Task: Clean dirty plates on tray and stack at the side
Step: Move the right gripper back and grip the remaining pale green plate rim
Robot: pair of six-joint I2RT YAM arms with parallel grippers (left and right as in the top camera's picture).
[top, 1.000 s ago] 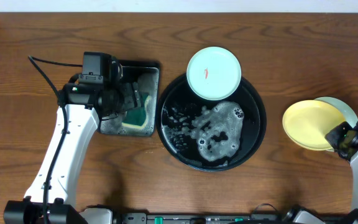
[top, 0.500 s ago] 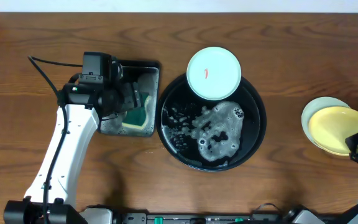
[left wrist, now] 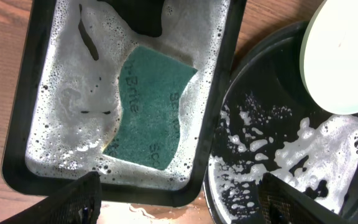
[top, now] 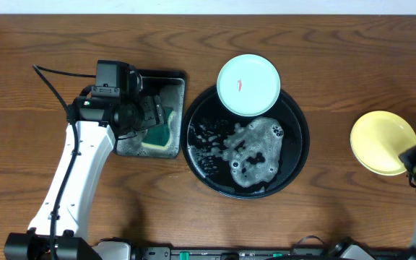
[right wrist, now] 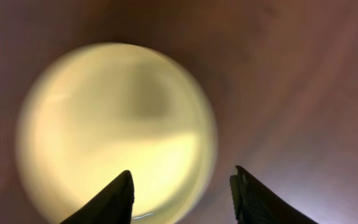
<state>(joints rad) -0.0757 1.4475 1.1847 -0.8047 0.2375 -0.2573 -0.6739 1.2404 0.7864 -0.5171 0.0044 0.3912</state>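
Yellow plate (top: 383,141) slid right, now flat at right edge; I see right gripper (right wrist: 182,186) parted above it (let go). Left gripper (left wrist: 182,200) spread over sponge (left wrist: 151,112); smeared mint plate (top: 248,84) at tray (top: 300,155) top.

Plate (top: 248,85) seemingly on tray's (top: 295,160) far rim

Table (top: 338,43): tray (top: 300,162), sponge tray (top: 173,90), yellow plate (top: 381,141)

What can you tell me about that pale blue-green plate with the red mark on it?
The pale mint-blue round plate looks smooth, with a shallow raised edge. A small red smear marks its middle. It lies right way up on the far rim of the large round black tray, partly over the brown wooden table. Nothing grips it.
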